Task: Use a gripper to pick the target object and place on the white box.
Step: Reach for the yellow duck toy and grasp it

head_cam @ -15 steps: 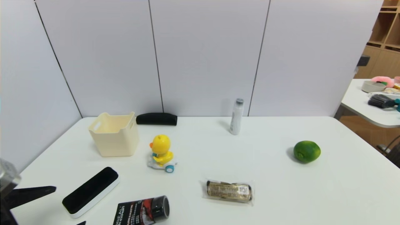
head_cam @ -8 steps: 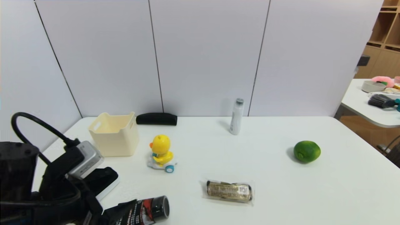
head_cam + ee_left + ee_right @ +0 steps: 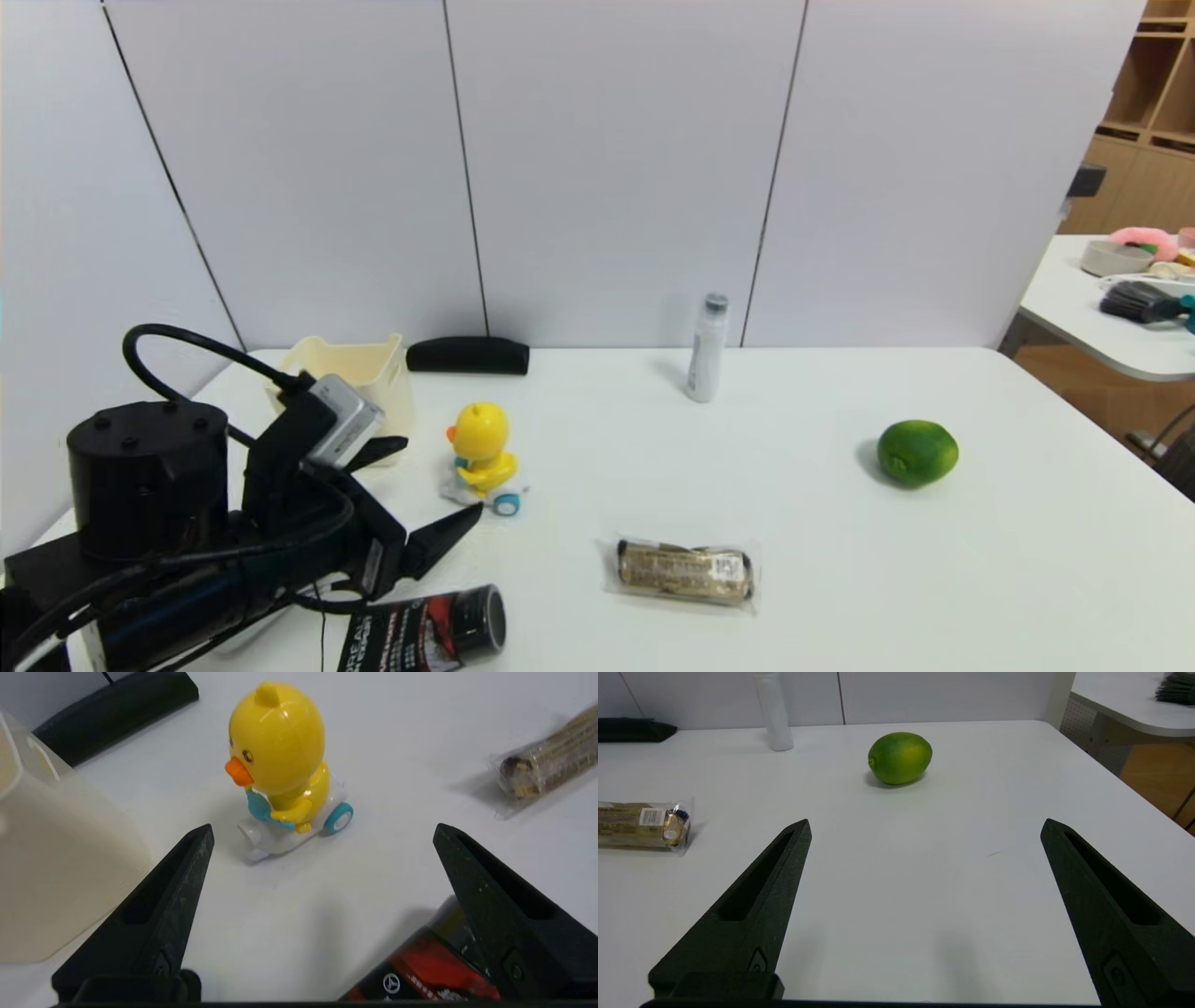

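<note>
White table (image 3: 747, 485), left tool (image 3: 439, 485) wide open (empty), facing duck (image 3: 480, 455)

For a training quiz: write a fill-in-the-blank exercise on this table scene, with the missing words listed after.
1. The left hand is ____, its fingers short of the duck toy.
2. The duck toy's beak is ____ in colour.
3. The duck toy stands on the table beside the cream-white ____.
4. Ahead of the parked right hand lies a green ____.

Missing words: open; orange; box; lime
</note>
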`<state>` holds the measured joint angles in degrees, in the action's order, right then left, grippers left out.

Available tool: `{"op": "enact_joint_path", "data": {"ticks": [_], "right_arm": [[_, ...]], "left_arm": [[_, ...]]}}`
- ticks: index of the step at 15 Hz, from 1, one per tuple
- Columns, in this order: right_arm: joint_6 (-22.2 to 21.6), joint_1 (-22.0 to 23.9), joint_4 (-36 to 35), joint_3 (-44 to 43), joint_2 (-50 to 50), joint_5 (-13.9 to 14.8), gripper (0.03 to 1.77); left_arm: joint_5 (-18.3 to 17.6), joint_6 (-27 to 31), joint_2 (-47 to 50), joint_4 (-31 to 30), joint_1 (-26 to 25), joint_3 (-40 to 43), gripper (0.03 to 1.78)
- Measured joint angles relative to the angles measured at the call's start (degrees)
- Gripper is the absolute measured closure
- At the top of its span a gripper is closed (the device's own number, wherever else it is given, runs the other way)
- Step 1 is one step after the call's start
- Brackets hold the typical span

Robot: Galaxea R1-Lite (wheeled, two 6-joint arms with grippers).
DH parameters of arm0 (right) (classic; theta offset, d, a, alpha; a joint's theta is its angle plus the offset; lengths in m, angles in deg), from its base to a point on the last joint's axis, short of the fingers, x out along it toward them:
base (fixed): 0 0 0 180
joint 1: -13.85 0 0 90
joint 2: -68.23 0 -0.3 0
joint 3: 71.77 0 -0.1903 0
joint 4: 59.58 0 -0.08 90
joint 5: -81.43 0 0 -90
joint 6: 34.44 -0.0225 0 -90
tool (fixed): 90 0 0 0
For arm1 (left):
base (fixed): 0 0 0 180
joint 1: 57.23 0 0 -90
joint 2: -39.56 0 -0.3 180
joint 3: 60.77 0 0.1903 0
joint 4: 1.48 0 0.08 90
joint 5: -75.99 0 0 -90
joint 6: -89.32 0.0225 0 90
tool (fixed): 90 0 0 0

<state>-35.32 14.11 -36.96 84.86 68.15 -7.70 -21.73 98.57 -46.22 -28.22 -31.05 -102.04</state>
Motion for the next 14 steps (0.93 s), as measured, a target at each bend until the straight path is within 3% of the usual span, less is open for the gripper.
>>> {"op": "enact_joint_path", "data": {"ticks": [7, 14], "right_arm": [[-0.02, 0.0, -0.02, 0.0, 0.0, 0.0, 0.1], [0.04, 0.0, -0.02, 0.0, 0.0, -0.02, 0.1]], "left_arm": [[0.65, -5.97, -10.2, -13.59, -0.07, 1.01, 0.12], [1.49, -8.27, -17.34, -20.82, -0.1, 1.46, 0.12]]}}
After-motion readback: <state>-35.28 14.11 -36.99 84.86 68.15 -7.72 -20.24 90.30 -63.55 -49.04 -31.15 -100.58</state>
